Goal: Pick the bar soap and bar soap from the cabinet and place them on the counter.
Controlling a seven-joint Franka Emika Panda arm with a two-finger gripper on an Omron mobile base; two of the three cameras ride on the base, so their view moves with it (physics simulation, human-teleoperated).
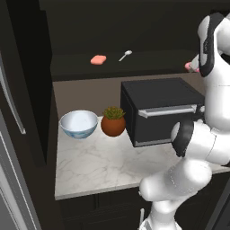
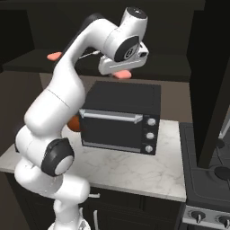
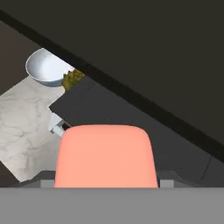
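Salmon-pink, flat, round-cornered bar soap (image 3: 106,155) sits clamped in the tool (image 3: 105,177).

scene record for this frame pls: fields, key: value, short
gripper: up at cabinet shelf level above the toaster oven, closed on a bar soap
held bar soap: salmon pink, seen close in the hand view between the finger tips
second bar soap: lying on the cabinet shelf, left part
spoon: on the same shelf, right of the second bar soap
counter: marble, no soap on it yet
on counter: bowl, potted plant, toaster oven
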